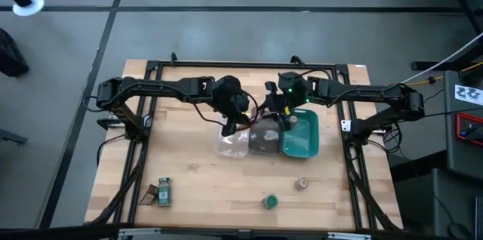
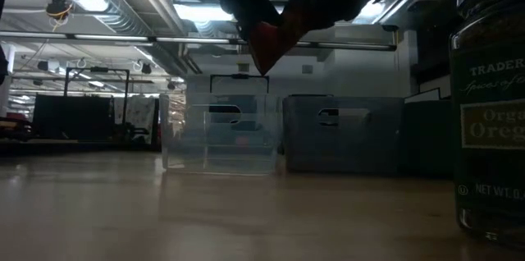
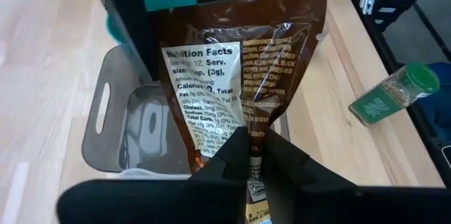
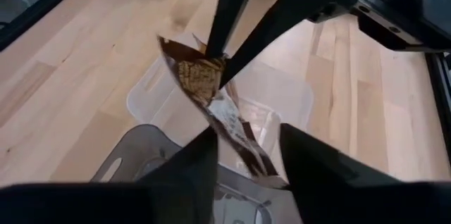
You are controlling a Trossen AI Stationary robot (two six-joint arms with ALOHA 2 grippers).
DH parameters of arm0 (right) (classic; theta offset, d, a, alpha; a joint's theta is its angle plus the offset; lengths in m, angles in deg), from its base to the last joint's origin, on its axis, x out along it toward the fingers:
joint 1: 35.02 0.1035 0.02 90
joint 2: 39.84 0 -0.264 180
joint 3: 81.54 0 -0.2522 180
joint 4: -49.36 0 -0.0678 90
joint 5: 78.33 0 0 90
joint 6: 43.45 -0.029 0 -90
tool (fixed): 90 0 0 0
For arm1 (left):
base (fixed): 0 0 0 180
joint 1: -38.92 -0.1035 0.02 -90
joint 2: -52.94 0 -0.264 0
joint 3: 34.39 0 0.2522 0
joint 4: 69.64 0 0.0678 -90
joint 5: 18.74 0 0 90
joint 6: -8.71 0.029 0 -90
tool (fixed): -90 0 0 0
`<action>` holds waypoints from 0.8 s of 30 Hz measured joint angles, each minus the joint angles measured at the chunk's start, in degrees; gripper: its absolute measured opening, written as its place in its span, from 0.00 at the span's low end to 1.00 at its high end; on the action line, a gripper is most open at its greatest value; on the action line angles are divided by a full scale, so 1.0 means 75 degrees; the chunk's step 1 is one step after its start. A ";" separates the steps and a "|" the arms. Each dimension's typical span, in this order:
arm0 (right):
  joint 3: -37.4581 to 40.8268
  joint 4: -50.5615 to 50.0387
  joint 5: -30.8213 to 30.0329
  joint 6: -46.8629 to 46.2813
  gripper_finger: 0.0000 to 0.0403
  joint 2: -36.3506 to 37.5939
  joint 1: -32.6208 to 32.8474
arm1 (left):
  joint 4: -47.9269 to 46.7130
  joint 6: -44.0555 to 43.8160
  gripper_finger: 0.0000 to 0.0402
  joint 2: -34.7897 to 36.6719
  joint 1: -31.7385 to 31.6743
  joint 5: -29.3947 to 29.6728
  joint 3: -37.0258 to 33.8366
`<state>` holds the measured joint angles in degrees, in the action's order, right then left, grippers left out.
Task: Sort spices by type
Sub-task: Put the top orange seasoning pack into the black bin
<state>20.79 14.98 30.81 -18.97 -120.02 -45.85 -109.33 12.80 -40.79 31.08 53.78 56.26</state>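
My left gripper [image 3: 257, 155] is shut on a flat brown sachet [image 3: 236, 62] with a white nutrition label, held in the air over the clear tray [image 4: 282, 90] and the grey tray [image 3: 134, 129]. My right gripper [image 4: 246, 164] is open. Its fingers stand on either side of the sachet's upper end, and I cannot tell whether they touch it. In the low view the sachet [image 2: 275, 35] hangs tilted above the trays. A green-lidded jar [image 1: 270, 201] and a pinkish-lidded jar [image 1: 302, 184] stand near the table's front edge. Another green-lidded jar [image 1: 164, 192] lies at the front left. My left gripper pinches the sachet near its lower end between its two fingers [image 4: 224, 20], which come slanting down from above. The sachet hangs tilted, clear of the trays, its upper end reaching between my right gripper's open fingers.
The teal tray [image 1: 303, 136] stands right of the grey tray [image 1: 264, 142] and the clear tray [image 1: 230, 143] at the table's middle. A large oregano jar [image 2: 490, 105] stands close to the low camera. Bare wood lies in front of the trays.
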 joint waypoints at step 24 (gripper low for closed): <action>-0.0007 -0.1683 -0.1253 -0.1521 0.02 0.0003 -0.0006 | -0.0391 0.0090 0.40 0.0000 -0.0066 0.1233 0.0003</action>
<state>20.74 2.35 21.41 -30.38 -120.00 -45.89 -112.26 13.48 -40.79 30.59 63.03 56.28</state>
